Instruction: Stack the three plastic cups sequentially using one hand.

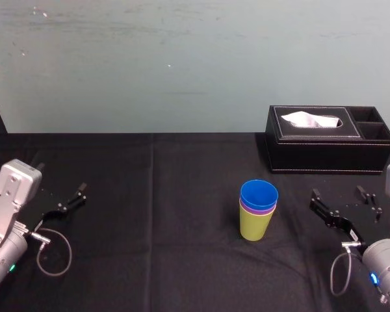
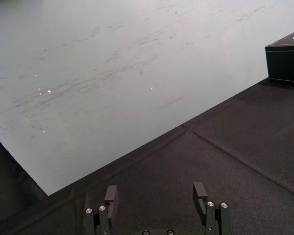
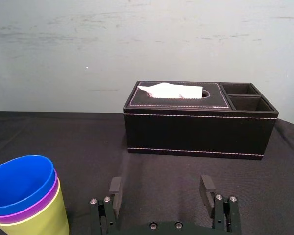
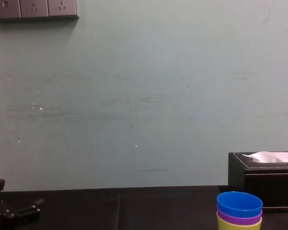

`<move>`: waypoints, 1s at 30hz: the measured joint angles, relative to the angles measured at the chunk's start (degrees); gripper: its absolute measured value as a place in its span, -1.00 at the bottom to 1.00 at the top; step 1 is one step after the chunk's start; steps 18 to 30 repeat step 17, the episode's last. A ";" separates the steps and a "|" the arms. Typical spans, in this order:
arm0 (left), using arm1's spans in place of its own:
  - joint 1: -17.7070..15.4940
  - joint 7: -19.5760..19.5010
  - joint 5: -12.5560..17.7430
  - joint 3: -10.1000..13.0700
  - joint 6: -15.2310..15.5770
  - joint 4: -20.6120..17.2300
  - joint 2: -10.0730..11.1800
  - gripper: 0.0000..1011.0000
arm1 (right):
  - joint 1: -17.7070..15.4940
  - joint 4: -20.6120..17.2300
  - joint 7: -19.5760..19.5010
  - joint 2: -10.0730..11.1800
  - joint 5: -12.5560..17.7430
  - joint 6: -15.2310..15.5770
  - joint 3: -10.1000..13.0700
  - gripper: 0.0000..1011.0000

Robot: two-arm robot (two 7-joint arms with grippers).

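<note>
A: Where are the three plastic cups (image 1: 257,209) found?
B: In the middle of the counter (image 1: 149,260). The blue cup (image 1: 259,194) is tucked in the purple cup (image 4: 239,220), and that in the lime-green cup (image 1: 255,226), so one tower is made.
A: Why is nothing held?
B: The stacking looks done. The right hand (image 3: 160,188) is parked beside the tower, fingers apart. The left hand (image 2: 155,193) is parked well apart, opened too.

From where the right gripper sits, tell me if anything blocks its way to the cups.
Nothing visible does: bare cloth lies between the open right gripper and the stacked cups. The tissue box stands behind, off that line. The left gripper sits far left.
</note>
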 joint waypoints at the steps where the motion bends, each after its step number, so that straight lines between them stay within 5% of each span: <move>1: 0.00 0.00 0.00 0.00 0.00 0.00 0.00 0.98 | 0.00 0.00 0.00 0.00 0.00 0.00 0.00 0.98; 30: 0.00 0.00 0.00 0.00 0.00 0.00 0.00 0.98 | 0.00 0.00 0.00 0.00 0.00 0.00 0.00 0.98</move>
